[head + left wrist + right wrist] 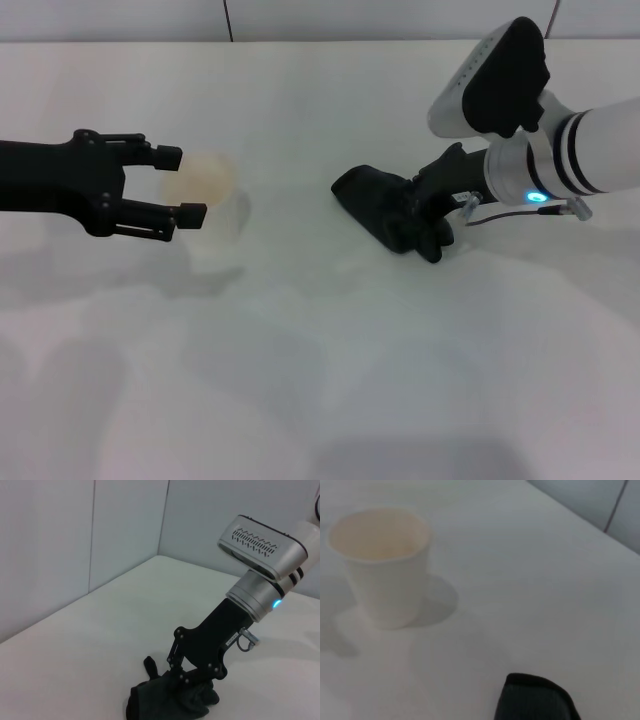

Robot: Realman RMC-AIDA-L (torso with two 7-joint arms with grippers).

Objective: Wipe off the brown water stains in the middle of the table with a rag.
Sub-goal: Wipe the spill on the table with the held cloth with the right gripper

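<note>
Right gripper (425,225) presses down on the one black rag (375,205) mid-table (320,380), jaws closed on it; left gripper (185,185) – jaws wide, empty – flanks one paper cup (205,190).

table (330,380): plain white, with soft grey shadows
rag (375,205): black, dark charcoal in the left wrist view, no pattern
cup (205,195): white outside, pale cream-orange inside
left gripper (186,185): black throughout, with black finger pads
left arm (40,185): black
right gripper (425,215): black
right arm (590,150): white, with black bands round the wrist and a small glowing blue light
right wrist camera housing (495,75): silver-white shell with a black face; a row of small dark slots shows on it in the left wrist view
far wall (75,540): pale grey panels with thin dark seams
</note>
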